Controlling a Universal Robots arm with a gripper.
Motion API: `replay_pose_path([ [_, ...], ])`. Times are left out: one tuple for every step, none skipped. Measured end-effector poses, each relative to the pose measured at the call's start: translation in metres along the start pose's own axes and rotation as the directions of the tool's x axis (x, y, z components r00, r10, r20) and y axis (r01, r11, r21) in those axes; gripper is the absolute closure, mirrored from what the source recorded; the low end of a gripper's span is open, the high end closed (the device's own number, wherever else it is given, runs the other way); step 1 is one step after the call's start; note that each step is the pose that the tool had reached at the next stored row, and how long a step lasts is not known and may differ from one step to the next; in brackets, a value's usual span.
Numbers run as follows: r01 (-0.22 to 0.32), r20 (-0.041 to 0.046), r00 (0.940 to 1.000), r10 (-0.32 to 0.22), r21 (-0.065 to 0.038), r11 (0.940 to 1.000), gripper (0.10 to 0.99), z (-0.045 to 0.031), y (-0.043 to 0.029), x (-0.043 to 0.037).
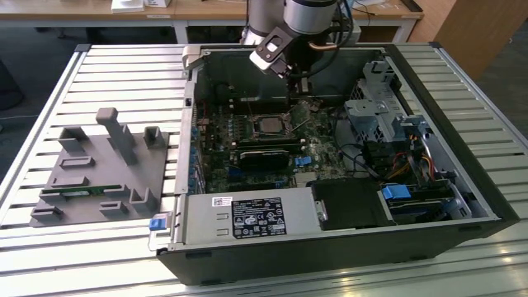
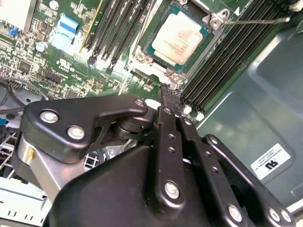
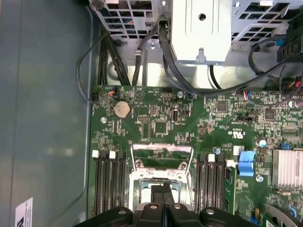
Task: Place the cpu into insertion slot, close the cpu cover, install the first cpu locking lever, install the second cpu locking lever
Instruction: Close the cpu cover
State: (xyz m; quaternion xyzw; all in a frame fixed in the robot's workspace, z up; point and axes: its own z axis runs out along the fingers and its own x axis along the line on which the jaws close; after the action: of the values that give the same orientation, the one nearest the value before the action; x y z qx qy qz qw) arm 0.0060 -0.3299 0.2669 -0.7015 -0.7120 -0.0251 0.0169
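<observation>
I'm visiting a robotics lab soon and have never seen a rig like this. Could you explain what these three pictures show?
One robot arm is working inside an open computer case that lies on a slatted metal table. The exterior view takes in the whole scene from a camera off the arm. On that view's left, a grey holder block sits beside the case. Both wrist views come from cameras riding on the arm, looking past its black gripper onto the green motherboard.

The cpu, a small square silvery chip, already sits in the insertion slot. The cpu cover, a thin metal frame, looks swung up, not yet closed. The gripper is shut and holds nothing. Its tip is close to the socket's edge, but I cannot tell whether it touches.
</observation>
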Motion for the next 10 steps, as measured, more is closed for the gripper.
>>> replay_pose_path([
  [0.000, 0.0000, 1.0000, 0.000, 0.000, 1.0000, 0.980, 0.0001, 0.0010, 0.0000],
  [0.000, -0.0001, 1.0000, 0.000, 0.000, 1.0000, 0.980, 0.0002, 0.0020, 0.0000],
  [0.001, -0.0001, 1.0000, -0.001, 0.000, 1.0000, 0.980, 0.0003, 0.0029, 0.0000],
  [0.001, 0.0000, 1.0000, -0.001, 0.000, 1.0000, 0.980, 0.0003, 0.0037, -0.0001],
  [0.001, 0.0000, 1.0000, -0.001, 0.000, 1.0000, 0.980, 0.0004, 0.0045, -0.0001],
  [0.001, -0.0001, 1.0000, -0.001, 0.000, 1.0000, 0.980, 0.0004, 0.0054, -0.0001],
  [0.002, -0.0001, 1.0000, -0.002, 0.000, 1.0000, 0.980, 0.0004, 0.0065, 0.0000],
  [0.003, -0.0001, 1.0000, -0.003, 0.000, 1.0000, 0.980, 0.0005, 0.0077, 0.0000],
  [0.004, -0.0002, 1.0000, -0.004, 0.000, 1.0000, 0.980, 0.0006, 0.0087, -0.0001],
  [0.005, -0.0003, 1.0000, -0.005, 0.000, 1.0000, 0.980, 0.0008, 0.0101, 0.0000],
])
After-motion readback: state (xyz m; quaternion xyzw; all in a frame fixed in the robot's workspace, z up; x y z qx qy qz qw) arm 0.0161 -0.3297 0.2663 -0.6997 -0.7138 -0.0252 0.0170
